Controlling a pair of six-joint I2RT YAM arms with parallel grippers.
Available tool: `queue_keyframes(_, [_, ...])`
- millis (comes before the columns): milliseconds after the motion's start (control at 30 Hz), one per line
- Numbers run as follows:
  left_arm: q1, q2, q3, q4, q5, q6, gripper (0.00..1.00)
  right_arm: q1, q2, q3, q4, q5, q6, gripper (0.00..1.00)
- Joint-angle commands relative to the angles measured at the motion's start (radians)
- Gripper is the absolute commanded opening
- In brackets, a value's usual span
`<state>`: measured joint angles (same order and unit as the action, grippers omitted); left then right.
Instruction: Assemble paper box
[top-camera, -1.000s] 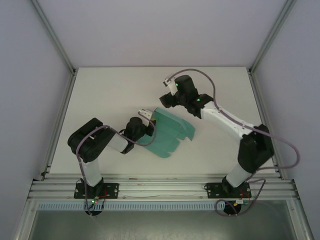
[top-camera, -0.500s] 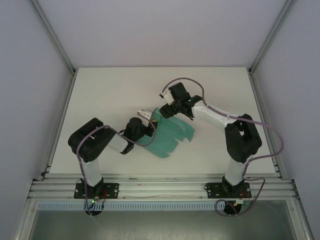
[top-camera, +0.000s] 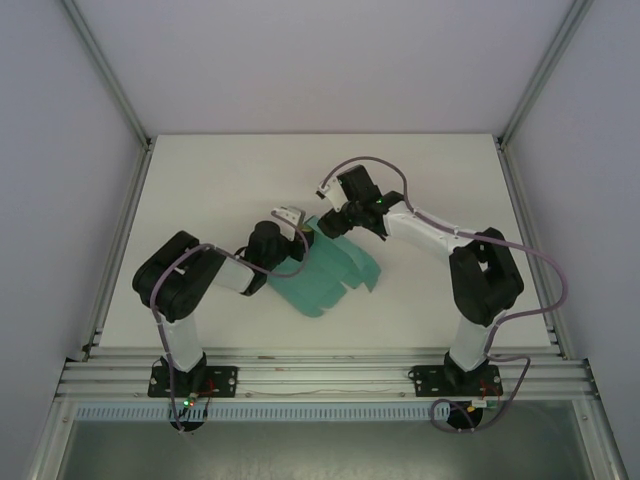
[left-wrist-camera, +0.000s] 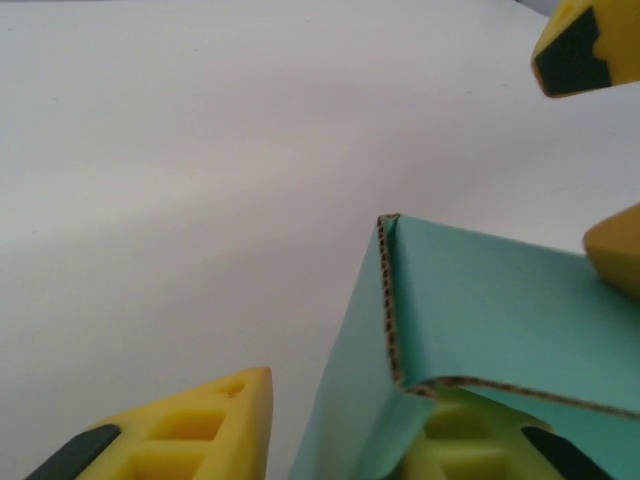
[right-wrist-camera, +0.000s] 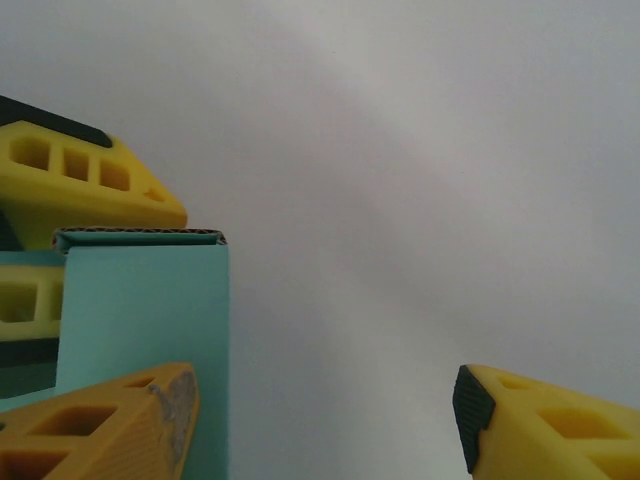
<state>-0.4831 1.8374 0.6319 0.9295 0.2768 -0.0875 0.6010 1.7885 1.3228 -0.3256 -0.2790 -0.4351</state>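
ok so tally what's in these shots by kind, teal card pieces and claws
paper box: 1
claws: 2 (left claw, right claw)
total: 3

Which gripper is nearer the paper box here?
Left, narrowly. The left gripper straddles a raised wall of the paper box, open; the right gripper, open too, has the box's corner beside one finger.
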Motion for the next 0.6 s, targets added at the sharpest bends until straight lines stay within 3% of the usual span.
queue_keyframes(0, [0.003,0.04,0.054,-0.067,0.054,0.025,0.21,0.002,0.022,-0.024,-0.114,-0.002,-0.022,0.69])
queue_keyframes(233, [-0.039,0.098,0.035,-0.059,-0.131,0.027,0.08,0.003,0.017,-0.025,-0.119,0.001,0.038,0.68])
queue_keyframes(267, [-0.044,0.105,0.026,-0.045,-0.16,0.022,0.0,0.003,0.016,-0.027,-0.119,0.003,0.051,0.68])
queue_keyframes(400, [-0.076,0.123,-0.049,0.093,-0.325,0.003,0.0,0.004,0.009,-0.049,-0.111,0.018,0.103,0.67])
queue_keyframes(467, [-0.091,0.116,-0.052,0.069,-0.396,-0.003,0.0,0.003,0.002,-0.06,-0.104,0.027,0.136,0.67])
queue_keyframes(567, [-0.092,0.109,-0.053,0.025,-0.364,-0.012,0.0,0.003,-0.007,-0.071,-0.106,0.038,0.166,0.67])
